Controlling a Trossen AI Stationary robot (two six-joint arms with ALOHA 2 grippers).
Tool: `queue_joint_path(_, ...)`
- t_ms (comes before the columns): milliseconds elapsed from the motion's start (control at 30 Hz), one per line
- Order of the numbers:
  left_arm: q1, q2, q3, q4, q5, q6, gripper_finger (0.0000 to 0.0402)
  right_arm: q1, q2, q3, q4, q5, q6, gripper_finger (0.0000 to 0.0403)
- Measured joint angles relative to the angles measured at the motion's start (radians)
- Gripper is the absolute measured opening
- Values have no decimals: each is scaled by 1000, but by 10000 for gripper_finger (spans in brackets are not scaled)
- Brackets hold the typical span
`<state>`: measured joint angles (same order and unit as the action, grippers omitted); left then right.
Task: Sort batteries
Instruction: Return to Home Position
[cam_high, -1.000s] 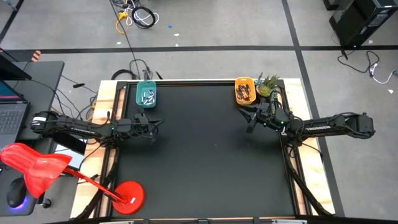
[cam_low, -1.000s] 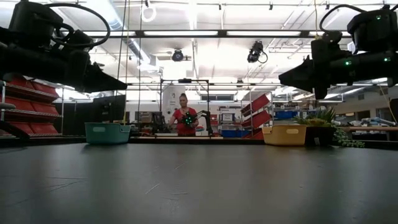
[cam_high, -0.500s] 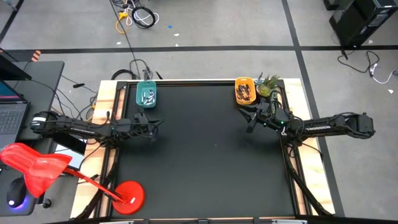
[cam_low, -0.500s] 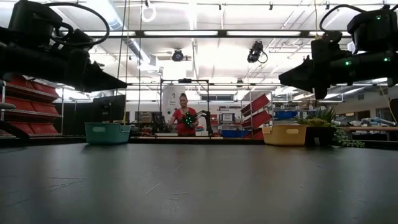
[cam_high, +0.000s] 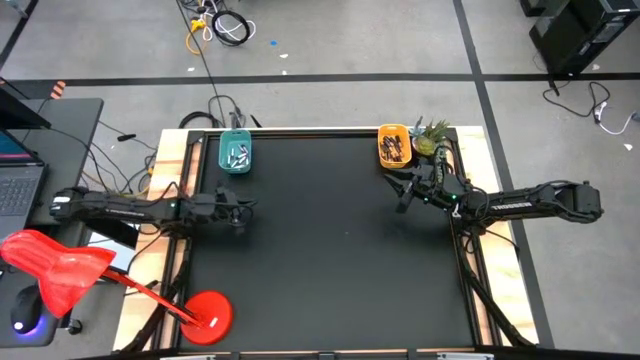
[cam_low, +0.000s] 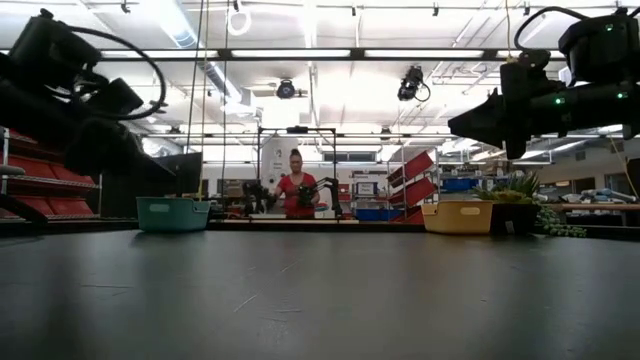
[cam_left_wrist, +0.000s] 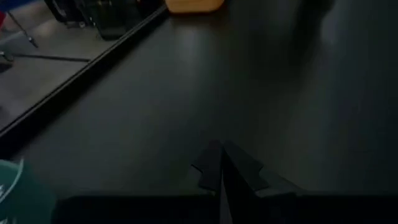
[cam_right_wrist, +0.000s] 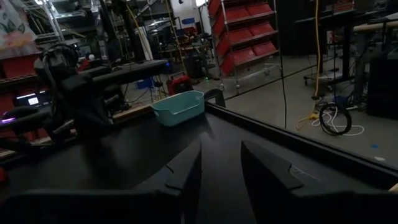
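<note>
**Battery-sorting station: surface, trays, room**

High view. Black surface (cam_high: 330, 260) in a pale wooden frame, on a grey floor.
- Teal tray (cam_high: 236, 152) at the far edge on the left side, holding the silver batteries (cam_high: 238, 155).
- Yellow tray (cam_high: 393, 146) at the far edge on the right side, holding the dark batteries (cam_high: 396, 151). Small plant (cam_high: 431, 137) just beside it.
- Left end effector (cam_high: 241, 212) over the left margin, near the teal tray.
- Right end effector (cam_high: 404, 196) near the yellow tray.
- Coiled cables (cam_high: 226, 26) on the floor beyond.

Low view. Both arms hang clear above the surface. The two trays stand at its far edge. Behind them is a workshop: a person in a red top (cam_low: 296, 192), shelving with red bins (cam_low: 35, 150) and strip lights overhead.

Left wrist view. Fingers (cam_left_wrist: 208, 167) clenched together, empty, over bare surface.

Right wrist view. Fingers (cam_right_wrist: 186, 175) released and parted, empty. Ahead are the teal tray, red shelving (cam_right_wrist: 244, 28) and a cable coil (cam_right_wrist: 336, 118) on the floor.
</note>
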<state>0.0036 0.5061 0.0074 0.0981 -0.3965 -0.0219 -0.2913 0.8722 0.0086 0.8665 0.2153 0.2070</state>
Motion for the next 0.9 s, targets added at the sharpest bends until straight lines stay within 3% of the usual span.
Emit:
queue_joint_path(400,1,-353,0,-38,16,12,19,0,0,0,0,0,0,123)
queue_joint_path(900,1,-405,0,-27,16,11,19,0,0,0,0,0,0,122)
